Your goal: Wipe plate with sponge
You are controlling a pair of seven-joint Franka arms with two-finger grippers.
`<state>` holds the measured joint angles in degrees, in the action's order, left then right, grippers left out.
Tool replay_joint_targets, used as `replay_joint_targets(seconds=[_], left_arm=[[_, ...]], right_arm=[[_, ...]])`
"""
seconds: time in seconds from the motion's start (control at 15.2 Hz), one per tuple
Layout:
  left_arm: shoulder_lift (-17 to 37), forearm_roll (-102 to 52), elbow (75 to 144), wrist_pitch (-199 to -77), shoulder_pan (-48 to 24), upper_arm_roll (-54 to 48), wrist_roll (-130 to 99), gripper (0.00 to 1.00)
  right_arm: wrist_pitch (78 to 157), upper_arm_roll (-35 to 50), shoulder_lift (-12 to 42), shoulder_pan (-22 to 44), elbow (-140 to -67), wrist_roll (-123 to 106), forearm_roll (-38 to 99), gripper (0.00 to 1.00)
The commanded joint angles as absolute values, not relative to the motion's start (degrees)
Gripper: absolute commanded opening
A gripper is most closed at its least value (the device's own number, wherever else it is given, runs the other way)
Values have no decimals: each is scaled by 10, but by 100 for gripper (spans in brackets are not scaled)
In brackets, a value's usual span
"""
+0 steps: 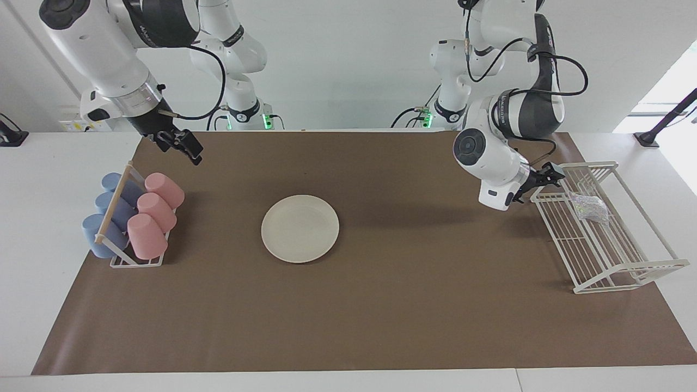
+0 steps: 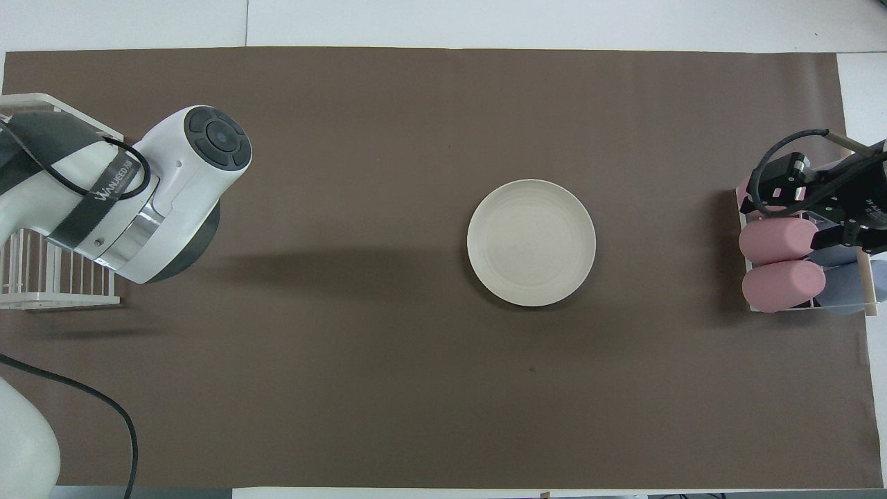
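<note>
The cream-white plate (image 1: 300, 228) lies flat and bare on the brown mat near the middle of the table; it also shows in the overhead view (image 2: 531, 242). The silvery-grey sponge (image 1: 589, 207) lies in the white wire rack (image 1: 610, 256) at the left arm's end of the table. My left gripper (image 1: 547, 177) is open and empty, in the air at the rack's corner nearest the robots, short of the sponge. In the overhead view the left arm hides it and the sponge. My right gripper (image 1: 186, 147) hangs empty over the mat by the cup rack, and shows in the overhead view (image 2: 786, 186).
A small rack (image 1: 136, 261) with three pink cups (image 1: 155, 209) and three blue cups (image 1: 109, 209) on their sides stands at the right arm's end of the table. The brown mat (image 1: 381, 316) covers most of the white table.
</note>
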<state>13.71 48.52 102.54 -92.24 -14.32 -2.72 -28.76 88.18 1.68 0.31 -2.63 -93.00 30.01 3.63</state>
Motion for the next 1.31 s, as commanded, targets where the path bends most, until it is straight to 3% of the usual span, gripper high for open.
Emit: replay_joint_targets(seconds=[0.0, 0.59, 0.66, 0.79, 0.85, 0.92, 0.98, 1.25], left_arm=[[141, 521, 1035, -980, -104, -26, -281, 100], [153, 541, 1035, -1028, -59, -26, -242, 97], [153, 541, 1035, -1027, -59, -26, -240, 90], [153, 542, 1035, -1025, -60, -26, -230, 57], [153, 542, 1036, -1023, -61, -26, -219, 46], [153, 542, 1036, -1020, -62, -25, -216, 19], [153, 542, 1036, -1020, -62, -25, -216, 0], [153, 541, 1032, -1016, -62, -26, -215, 0]], right_arm=[[894, 20, -19, -39, -961, 382, 47, 100], [888, 33, -29, -8, -974, 748, 115, 100], [888, 34, -29, -3, -973, 749, 113, 100], [889, 35, -33, 7, -976, 751, 111, 100], [892, 35, -33, 8, -977, 754, 107, 100], [893, 35, -33, 7, -978, 753, 107, 100], [892, 34, -33, 7, -979, 755, 105, 100], [918, 37, -32, 21, -978, 791, 108, 100]])
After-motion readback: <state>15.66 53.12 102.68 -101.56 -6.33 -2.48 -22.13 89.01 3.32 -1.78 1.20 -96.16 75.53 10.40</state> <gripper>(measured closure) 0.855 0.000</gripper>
